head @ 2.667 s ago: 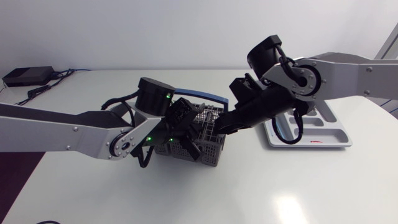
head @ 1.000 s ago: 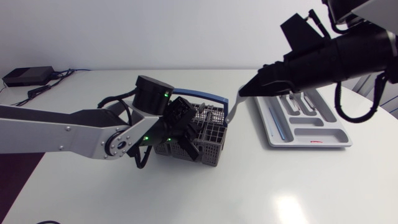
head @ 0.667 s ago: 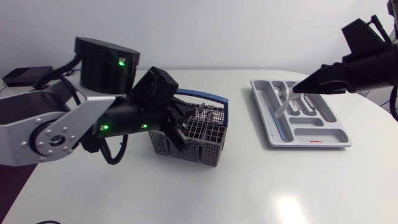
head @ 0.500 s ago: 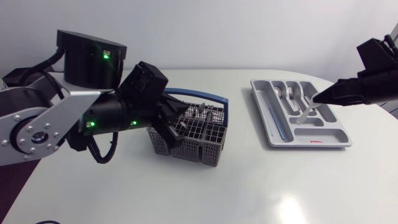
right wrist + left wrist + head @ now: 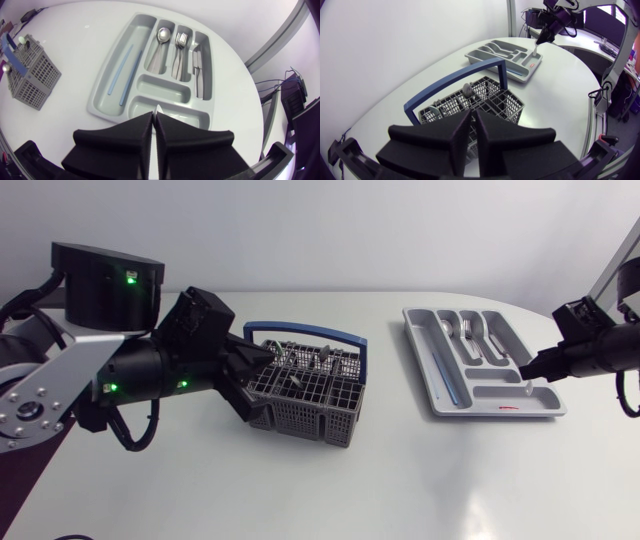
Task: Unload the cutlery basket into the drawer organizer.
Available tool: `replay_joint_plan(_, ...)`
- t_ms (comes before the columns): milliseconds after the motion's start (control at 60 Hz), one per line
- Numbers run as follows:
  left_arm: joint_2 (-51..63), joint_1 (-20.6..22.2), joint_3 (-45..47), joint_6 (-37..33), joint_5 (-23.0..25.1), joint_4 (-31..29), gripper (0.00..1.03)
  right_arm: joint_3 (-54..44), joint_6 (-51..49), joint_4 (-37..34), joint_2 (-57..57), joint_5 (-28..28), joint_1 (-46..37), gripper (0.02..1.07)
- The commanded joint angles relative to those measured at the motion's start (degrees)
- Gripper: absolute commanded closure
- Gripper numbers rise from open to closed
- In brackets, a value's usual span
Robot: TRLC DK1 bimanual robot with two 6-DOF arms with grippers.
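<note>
While the right pincer (image 5: 526,369) hangs over the near right corner of the drawer organizer (image 5: 438,406), clamped on a slim pale piece of cutlery (image 5: 535,49) whose kind I cannot tell, the left pincer (image 5: 472,113) sits just left of the cutlery basket (image 5: 300,402) on the bench (image 5: 400,480), fingers together with nothing between them. Sorted cutlery (image 5: 179,50) lies in the organizer's far compartments. What remains in the basket, a spoon bowl (image 5: 466,89) among it, stands on end in the cells. I judge these pieces stiff, light and slippery, best pinched across the flat just below the upstanding end.
</note>
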State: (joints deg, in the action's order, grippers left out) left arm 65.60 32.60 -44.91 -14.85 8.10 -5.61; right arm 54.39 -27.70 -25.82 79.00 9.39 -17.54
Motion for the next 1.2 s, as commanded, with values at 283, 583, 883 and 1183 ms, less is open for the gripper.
replay_joint_plan(283,-1.9,-3.1,3.2,-1.9,3.1,-0.3,0.88,-3.9,-0.9,11.4,10.7,-9.1,3.6,1.01)
replay_joint_plan(583,-2.2,-3.4,4.0,-3.8,3.6,-0.5,0.88,-4.4,0.5,14.5,14.3,-12.5,7.5,0.77)
replay_joint_plan(883,-2.4,-3.2,4.2,-4.6,3.6,-1.2,0.88,-4.9,0.5,14.7,13.7,-13.1,7.7,0.42)
replay_joint_plan(1183,-3.1,-3.2,4.8,-4.6,3.6,-1.6,0.88,-6.6,0.3,12.6,3.9,-13.0,8.8,0.28)
